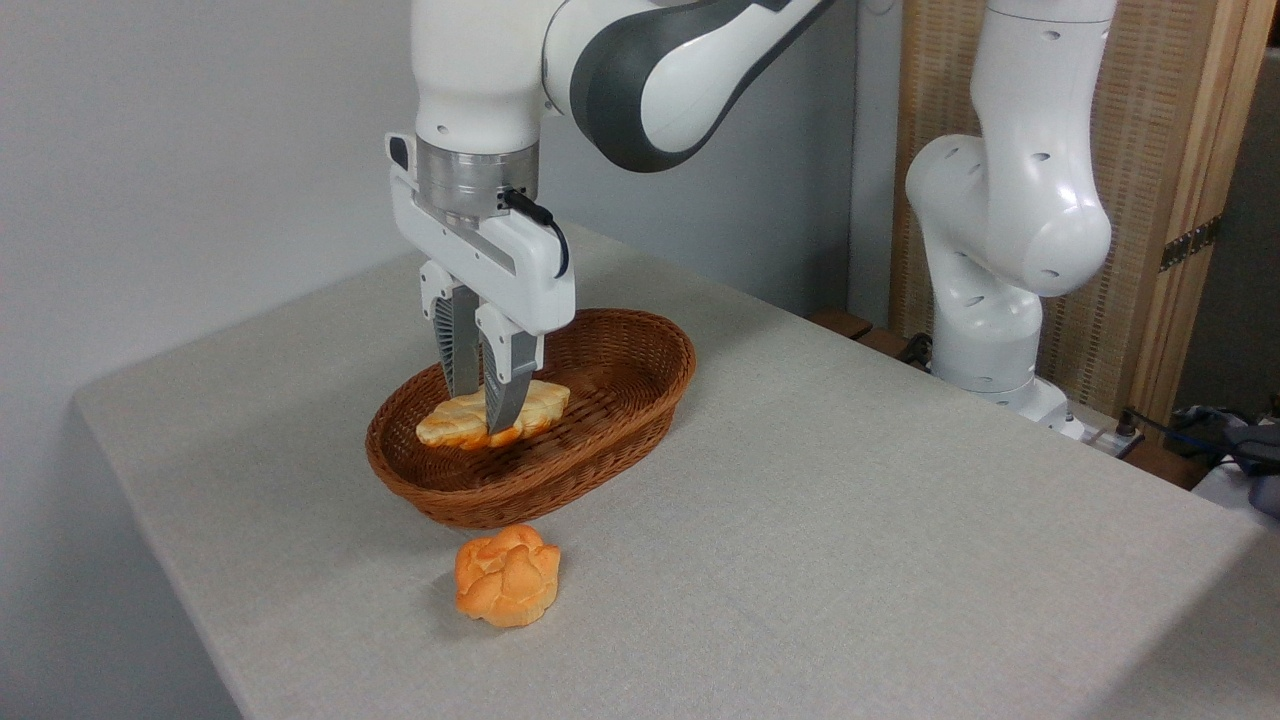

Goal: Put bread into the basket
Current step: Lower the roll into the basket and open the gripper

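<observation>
**Loaf in the basket, pincer clamped across its middle**

The bread [495,413] sits inside the basket [640,385], toward the basket's left end, and looks to be down on or just above the woven floor; which of the two cannot be told. The pincer [487,415] comes straight down into the basket, and its two fingers [507,385] stand close together, gripping the loaf across its narrow width near the middle.

The loaf looks light, and its ridged, braided top and toasted edges give the pads something to bite on, so it should not slip easily. Whether it is soft or a stiff model cannot be told; if soft, a hard squeeze could dent it. The hold across the short side at mid-length seems right, since it keeps the long shape balanced.

A small round bun [507,575] lies on the tabletop [850,480] just in front of the basket, apart from it.
</observation>
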### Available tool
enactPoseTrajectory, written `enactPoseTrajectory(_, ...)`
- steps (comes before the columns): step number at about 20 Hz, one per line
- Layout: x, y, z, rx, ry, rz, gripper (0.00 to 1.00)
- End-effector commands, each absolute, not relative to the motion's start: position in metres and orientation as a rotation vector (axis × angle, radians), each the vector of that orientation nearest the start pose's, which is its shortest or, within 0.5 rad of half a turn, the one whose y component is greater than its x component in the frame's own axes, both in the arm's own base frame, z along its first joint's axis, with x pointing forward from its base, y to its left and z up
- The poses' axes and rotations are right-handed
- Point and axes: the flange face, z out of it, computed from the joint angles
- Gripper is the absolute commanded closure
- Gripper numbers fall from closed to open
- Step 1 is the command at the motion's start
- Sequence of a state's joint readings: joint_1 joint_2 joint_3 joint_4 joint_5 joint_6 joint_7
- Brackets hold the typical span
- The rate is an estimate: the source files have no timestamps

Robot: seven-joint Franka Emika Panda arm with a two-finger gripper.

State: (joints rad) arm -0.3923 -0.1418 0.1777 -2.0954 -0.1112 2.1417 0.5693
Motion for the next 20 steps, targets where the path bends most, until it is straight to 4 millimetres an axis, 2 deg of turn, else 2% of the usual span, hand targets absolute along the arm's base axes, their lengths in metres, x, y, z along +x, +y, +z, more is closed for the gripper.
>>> enactPoseTrajectory(1,0.517,-0.113,0.509,-3.02,1.139,-0.33,0.0)
enactPoseTrajectory(9,0.518,-0.103,0.512,-3.026,1.114,-0.343,0.0)
enactPoseTrajectory(12,0.52,-0.09,0.515,-3.046,1.031,-0.347,0.0)
enactPoseTrajectory(15,0.521,-0.082,0.517,-3.006,1.027,-0.339,0.0)
enactPoseTrajectory(16,0.521,-0.072,0.521,-3.006,1.003,-0.349,0.0)
enactPoseTrajectory(20,0.522,-0.066,0.527,-3.0,0.996,-0.366,0.0)
